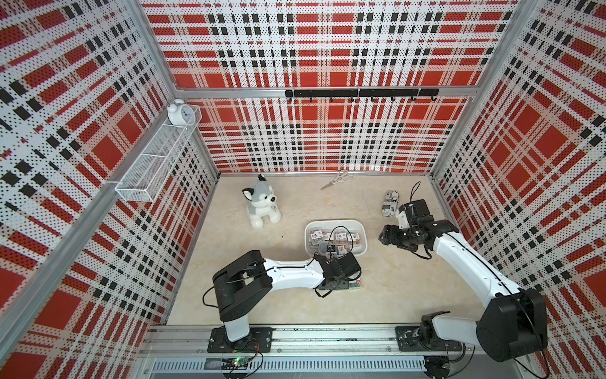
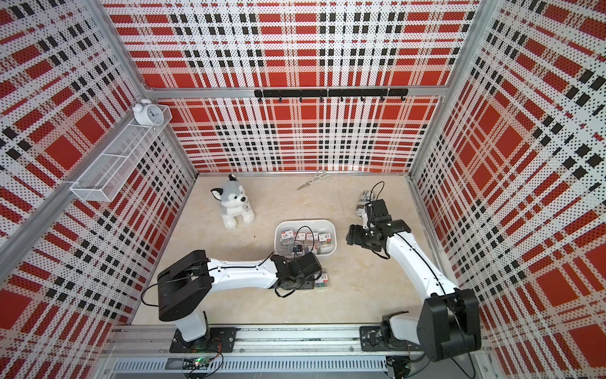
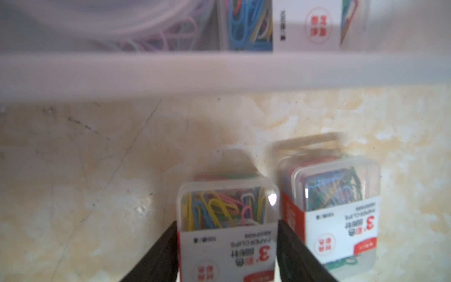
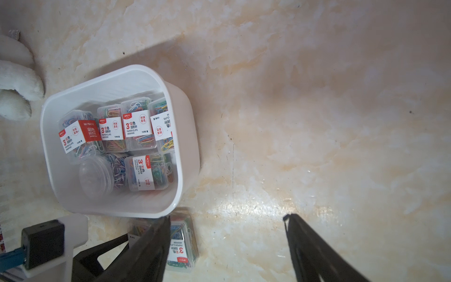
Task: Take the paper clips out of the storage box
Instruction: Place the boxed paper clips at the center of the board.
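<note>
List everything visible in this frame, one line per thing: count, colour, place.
storage box: one, white, on the table
cases in the box: at least five, clear, white-and-red labels
round tub: one, clear, in the box
cases outside: two, clear, side by side on the table by the box
plush dog: one, grey-white, beyond the box
scissors: one pair, white-handled, by the back wall
printed cylinder: one, black-white, lying near the right arm
mesh basket: one, white, left wall
alarm clock: one, white, in the basket's far end
hook rail: one, black, back wall
left gripper: black, jaws flanking one outside case, grip unclear
right gripper: black, open, empty
</note>
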### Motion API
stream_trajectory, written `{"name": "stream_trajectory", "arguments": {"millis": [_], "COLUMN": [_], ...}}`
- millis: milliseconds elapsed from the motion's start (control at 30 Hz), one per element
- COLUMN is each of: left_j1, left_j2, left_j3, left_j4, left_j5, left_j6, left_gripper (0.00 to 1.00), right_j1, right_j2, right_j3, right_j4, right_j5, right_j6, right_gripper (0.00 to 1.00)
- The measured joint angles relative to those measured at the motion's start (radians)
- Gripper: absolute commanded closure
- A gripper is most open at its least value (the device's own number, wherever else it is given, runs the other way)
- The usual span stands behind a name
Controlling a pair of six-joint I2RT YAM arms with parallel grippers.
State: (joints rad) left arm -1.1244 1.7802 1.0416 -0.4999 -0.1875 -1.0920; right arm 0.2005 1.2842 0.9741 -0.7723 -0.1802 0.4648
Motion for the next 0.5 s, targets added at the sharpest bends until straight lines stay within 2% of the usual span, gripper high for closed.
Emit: {"name": "stream_trajectory", "arguments": {"millis": [233,500], "left_j1": [0.0,0.003], "left_j2": [0.0,0.0], "left_j3": [0.001,0.0], "left_j4": [0.0,-0.003], "left_j5": [0.0,0.0], "left_j6": [-0.001,-0.004], "left_gripper": [0.36,0.42], "right_j1": [0.0,0.0], "right_j2": [0.0,0.0], "right_j3": [-0.001,-0.001], "right_j4": [0.0,0.0], "right_j5": [0.0,-0.002], "right_j6": [0.0,0.0], "right_gripper": [0.21,0.21]}}
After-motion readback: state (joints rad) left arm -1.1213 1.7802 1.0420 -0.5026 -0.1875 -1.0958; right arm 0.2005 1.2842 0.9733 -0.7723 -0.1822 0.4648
